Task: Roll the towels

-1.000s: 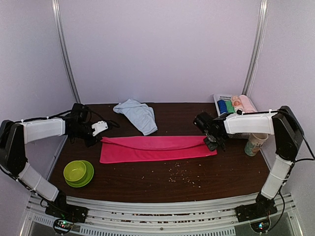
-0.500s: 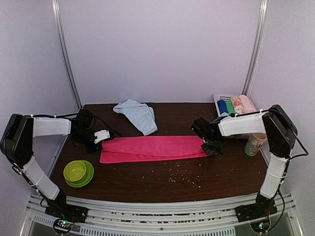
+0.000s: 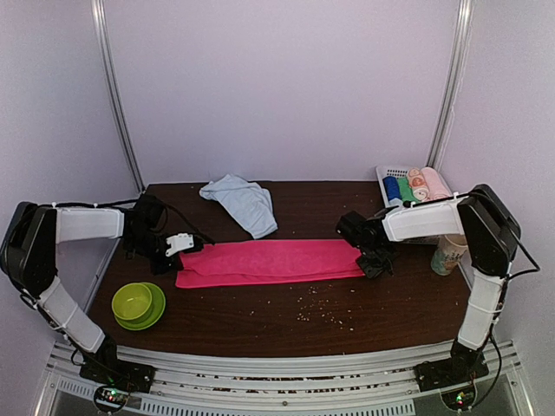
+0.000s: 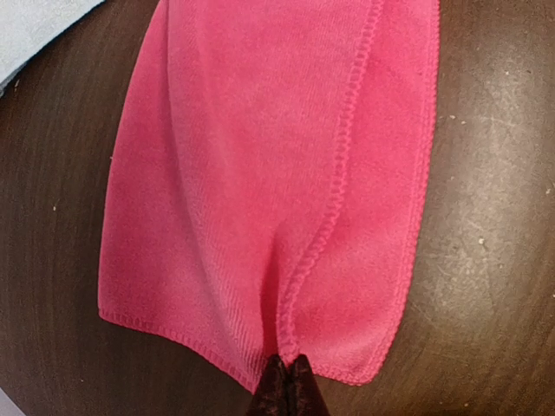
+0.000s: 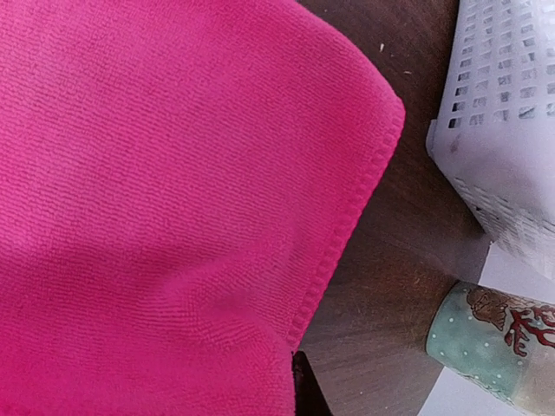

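Probably a robotics lab test booth: plain white walls (image 3: pixel 286 87) enclose a dark wooden tabletop (image 3: pixel 286 303) with bolted-down arms.

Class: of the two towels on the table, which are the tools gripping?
The magenta-pink towel, its ends pinched by the left tool and right tool; the pale blue towel lies crumpled behind, untouched.

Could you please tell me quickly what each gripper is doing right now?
Left gripper: closed, pinching the pink towel.
Right gripper: closed, pinching the same towel.

Pale lilac walls (image 3: pixel 277 87) enclose a dark brown wooden table (image 3: pixel 408 303); slim metal posts (image 3: pixel 117 95) rise at eleven and one o'clock.
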`<state>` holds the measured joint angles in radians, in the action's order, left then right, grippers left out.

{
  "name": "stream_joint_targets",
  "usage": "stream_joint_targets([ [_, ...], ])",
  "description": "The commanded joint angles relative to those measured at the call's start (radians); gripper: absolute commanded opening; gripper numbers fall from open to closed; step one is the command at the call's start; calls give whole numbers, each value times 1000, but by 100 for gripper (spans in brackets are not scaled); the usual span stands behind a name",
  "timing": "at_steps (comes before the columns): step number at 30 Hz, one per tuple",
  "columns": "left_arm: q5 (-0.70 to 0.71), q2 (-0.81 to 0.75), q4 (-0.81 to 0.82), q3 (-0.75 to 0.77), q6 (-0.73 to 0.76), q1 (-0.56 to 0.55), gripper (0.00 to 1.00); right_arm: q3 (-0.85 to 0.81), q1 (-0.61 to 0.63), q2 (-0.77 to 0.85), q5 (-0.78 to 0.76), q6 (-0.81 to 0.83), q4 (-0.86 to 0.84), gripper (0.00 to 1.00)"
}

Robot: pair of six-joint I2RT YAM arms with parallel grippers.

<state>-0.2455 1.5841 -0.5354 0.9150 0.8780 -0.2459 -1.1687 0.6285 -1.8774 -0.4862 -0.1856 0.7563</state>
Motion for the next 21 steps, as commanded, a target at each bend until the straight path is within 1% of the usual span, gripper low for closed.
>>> stream_joint_targets([
  [1, -70, -47, -52, 12, 41, -3, 0, 12, -3, 64, -51, -18, 24, 0],
  [9, -58, -67, -78, -8, 72, -2, 0, 24, -7, 72, -80, -27, 44, 0],
  [16, -79, -86, -113, -10, 98, 16, 0, 37, -18, 77, -99, -35, 57, 0],
  [21, -64, -55, -117, -8, 103, 16, 0, 40, -19, 63, -88, -28, 60, 0],
])
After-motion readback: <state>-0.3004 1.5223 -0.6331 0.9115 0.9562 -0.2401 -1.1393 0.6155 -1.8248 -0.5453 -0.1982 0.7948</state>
